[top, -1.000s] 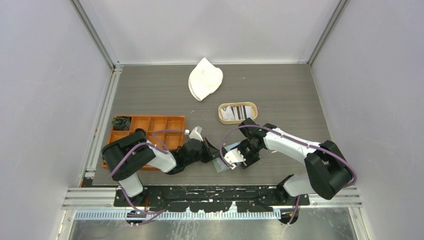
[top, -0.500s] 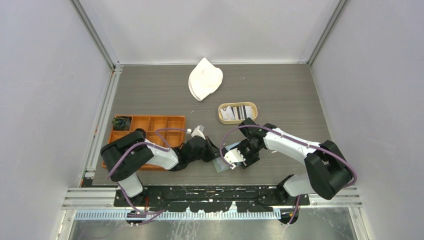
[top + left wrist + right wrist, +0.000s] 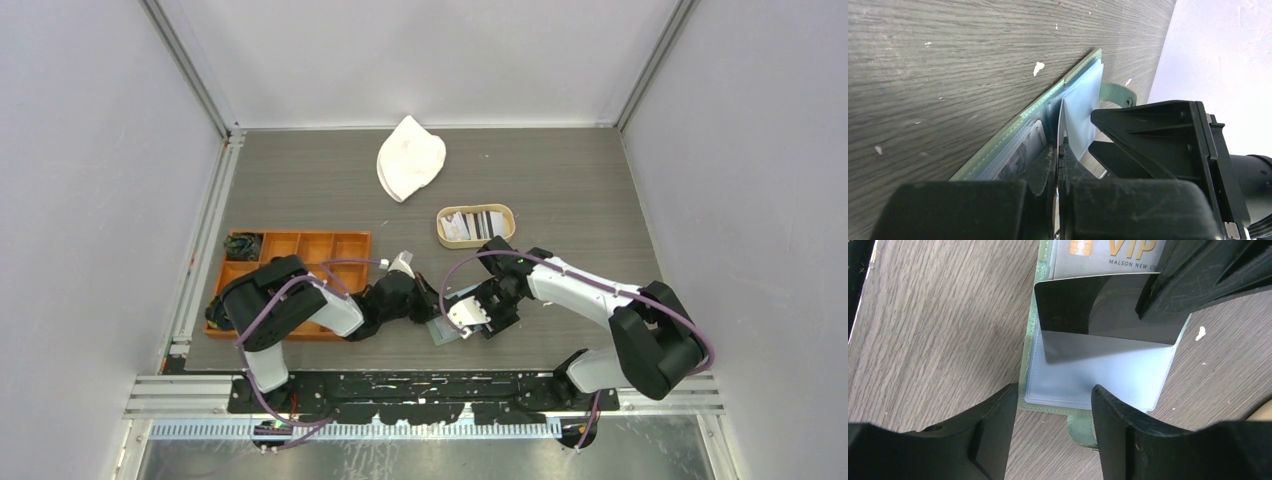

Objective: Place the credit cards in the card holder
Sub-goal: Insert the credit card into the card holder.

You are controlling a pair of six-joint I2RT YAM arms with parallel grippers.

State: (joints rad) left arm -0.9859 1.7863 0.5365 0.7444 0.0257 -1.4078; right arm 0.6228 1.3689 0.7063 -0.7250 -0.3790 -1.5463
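The left claw [image 3: 1058, 152] pinches a black card [image 3: 1088, 310] on edge over the open holder [image 3: 1098, 382]. The right claw [image 3: 1053, 400] gapes wide, straddling the holder's edge.

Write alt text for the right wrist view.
A black card, pinched by the left gripper, stands edge-down at the clear pocket of the open card holder. A VIP card fills the next pocket; the right gripper is open.

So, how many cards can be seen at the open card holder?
2: a VIP card sits in the card holder; a black card, pinched between the jaws of the left gripper, stands over its clear pocket. Others may be hidden.
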